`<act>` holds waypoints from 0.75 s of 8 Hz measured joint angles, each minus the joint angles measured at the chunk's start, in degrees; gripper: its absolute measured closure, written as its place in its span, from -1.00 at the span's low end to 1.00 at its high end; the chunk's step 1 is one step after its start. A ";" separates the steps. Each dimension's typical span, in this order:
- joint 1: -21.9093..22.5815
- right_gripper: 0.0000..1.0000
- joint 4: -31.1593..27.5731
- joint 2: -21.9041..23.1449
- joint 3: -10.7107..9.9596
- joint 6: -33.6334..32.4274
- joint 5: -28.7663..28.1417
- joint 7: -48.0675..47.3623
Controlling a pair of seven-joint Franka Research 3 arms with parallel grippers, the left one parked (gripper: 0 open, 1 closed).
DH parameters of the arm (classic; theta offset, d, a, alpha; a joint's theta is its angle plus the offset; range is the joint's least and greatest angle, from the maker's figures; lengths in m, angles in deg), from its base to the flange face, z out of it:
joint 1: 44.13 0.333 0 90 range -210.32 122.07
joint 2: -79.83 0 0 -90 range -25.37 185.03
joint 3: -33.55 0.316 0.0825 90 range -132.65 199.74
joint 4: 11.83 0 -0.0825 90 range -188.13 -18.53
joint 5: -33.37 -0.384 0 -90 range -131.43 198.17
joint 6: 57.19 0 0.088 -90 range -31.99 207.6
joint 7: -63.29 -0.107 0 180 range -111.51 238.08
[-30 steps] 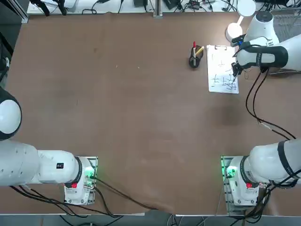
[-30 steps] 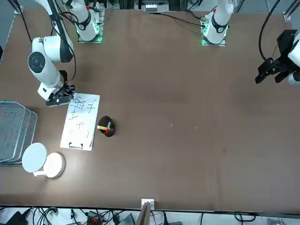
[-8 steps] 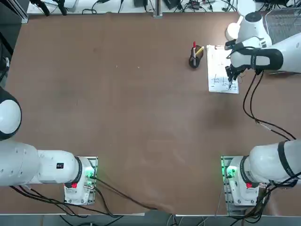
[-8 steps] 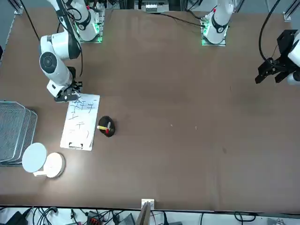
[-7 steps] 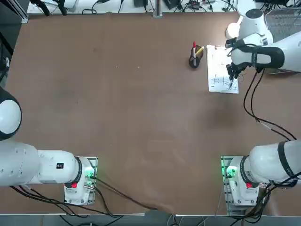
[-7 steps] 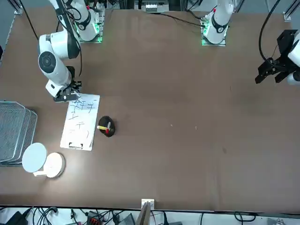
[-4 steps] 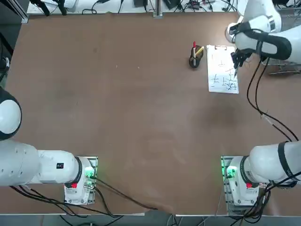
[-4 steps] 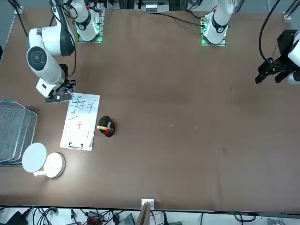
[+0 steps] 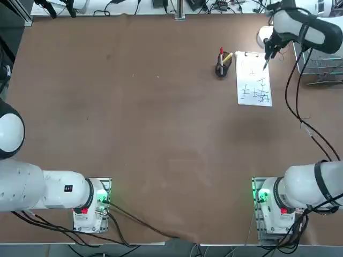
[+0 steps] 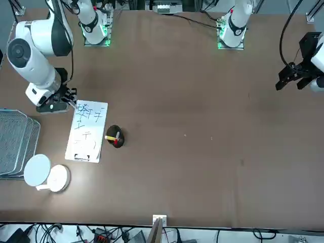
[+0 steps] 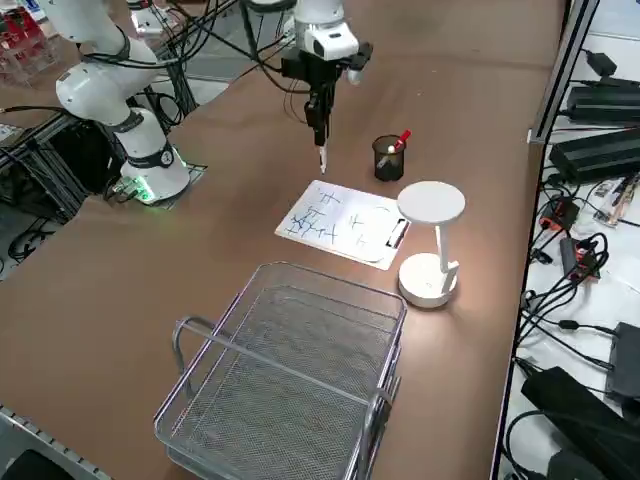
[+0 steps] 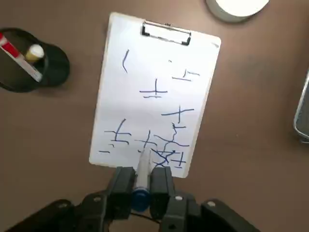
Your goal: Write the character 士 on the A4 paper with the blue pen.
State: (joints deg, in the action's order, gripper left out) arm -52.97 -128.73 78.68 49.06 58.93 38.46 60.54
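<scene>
The A4 paper (image 12: 154, 92) lies flat on the table, its metal clip (image 12: 165, 33) on the short far edge, with several blue handwritten characters on it. My right gripper (image 12: 142, 182) hangs well above the sheet's near end, shut on the blue pen (image 12: 143, 166), whose tip points down and is clear of the paper. From the side, the gripper (image 11: 318, 112) holds the pen (image 11: 321, 150) upright, high over the paper (image 11: 345, 222). From overhead, the gripper (image 9: 267, 51) is over the right edge of the paper (image 9: 253, 80).
A black pen cup (image 9: 221, 68) with a red pen (image 12: 17, 55) and a yellow-orange pen (image 12: 35, 52) stands left of the paper. A white desk lamp (image 11: 430, 240) is beyond the clip end. A wire basket (image 11: 290, 380) sits at the table's right.
My right gripper has risen from the paper with the pen and drifted toward the clip end. New blue strokes show at the sheet's near end.
</scene>
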 joint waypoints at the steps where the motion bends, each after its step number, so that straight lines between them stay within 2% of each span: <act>1: 0.10 0.58 1.75 -0.01 0.06 -0.04 -0.55 -0.55; 6: 4.27 0.58 9.94 -1.33 0.22 -0.23 -1.01 -11.39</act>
State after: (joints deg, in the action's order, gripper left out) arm -48.70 -118.79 77.35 49.28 58.69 37.44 49.14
